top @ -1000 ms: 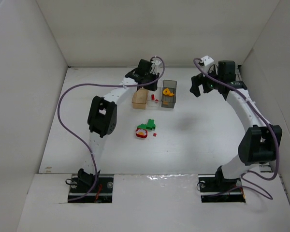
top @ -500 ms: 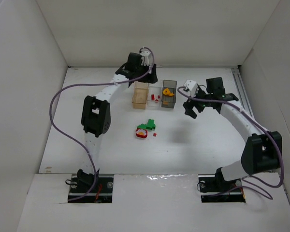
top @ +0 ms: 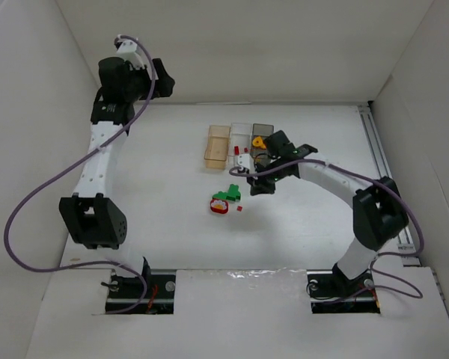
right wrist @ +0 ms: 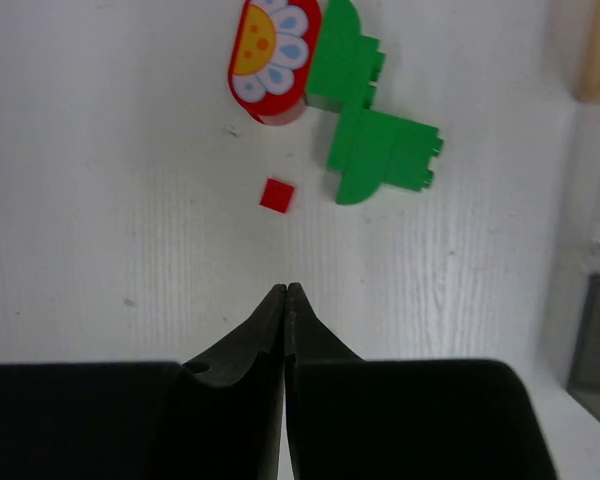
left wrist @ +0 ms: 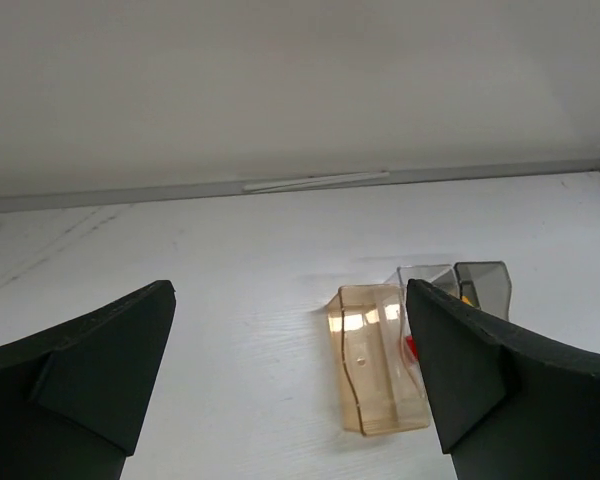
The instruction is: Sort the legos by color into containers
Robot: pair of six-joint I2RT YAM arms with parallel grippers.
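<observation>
Since a second ago the right claw (right wrist: 285, 290) is swung in from beside the far boxes to the middle of the tabletop (top: 135, 194), and the left claw (left wrist: 288, 288) is lifted away from the boxes to the far left corner.

The right claw is clenched, its fingers pressed tip to tip with nothing seen between them. It is pointed down at the loose pile, presumably so that the next piece can be taken. Just beyond its tips a tiny red brick (right wrist: 275, 195) is laid flat, apart from the rest. Past it the green legos (right wrist: 370, 140) are found touching the red rounded block, whose face is printed with a flower. None of these is yet sorted.

The left claw is held released, wide and empty, well apart from the work, probably so that the right arm is given room. Beyond it the amber box (left wrist: 375, 370), clear box (left wrist: 425, 280) and grey box (left wrist: 483, 280) are seen in a row. In the top view an orange wedge (top: 260, 140) is shown in the grey box and red bits (top: 237, 150) in the clear box.

The grey box is partly covered by the right arm in the top view and cut off by a finger in the left wrist view. Nothing can be made out in the amber box.
</observation>
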